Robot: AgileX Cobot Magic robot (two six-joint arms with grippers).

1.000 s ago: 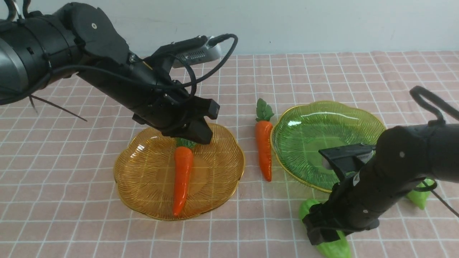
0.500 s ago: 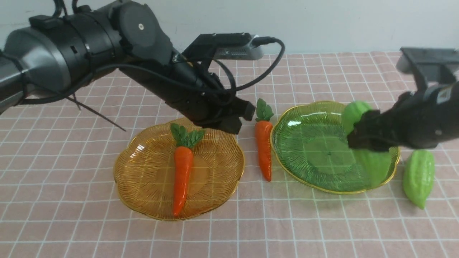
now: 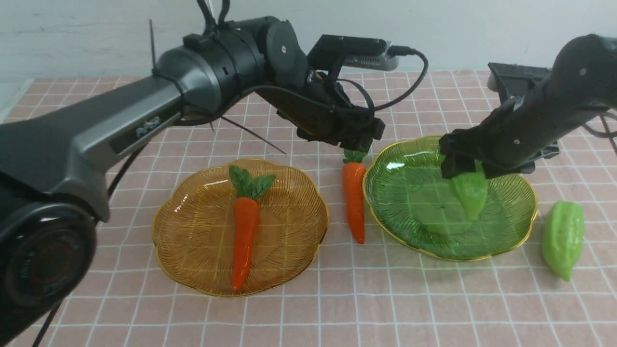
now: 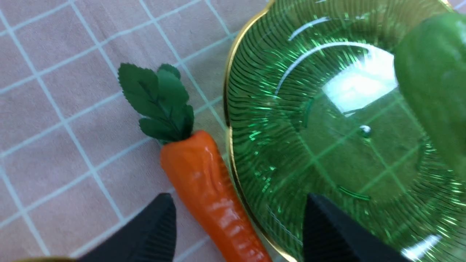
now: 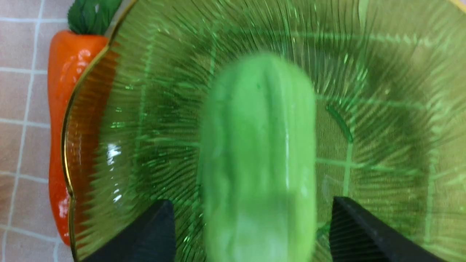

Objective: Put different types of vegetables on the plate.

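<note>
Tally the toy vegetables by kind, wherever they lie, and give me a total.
Orange carrots: 2 (one on the amber plate, one on the cloth)
Green gourds: 2 (one at the right gripper over the green plate, one on the cloth)
Total: 4

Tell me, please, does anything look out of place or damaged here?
No damage stands out. One carrot lies on the cloth between the two plates, against the green plate's rim, while the other lies neatly on the amber plate.
</note>
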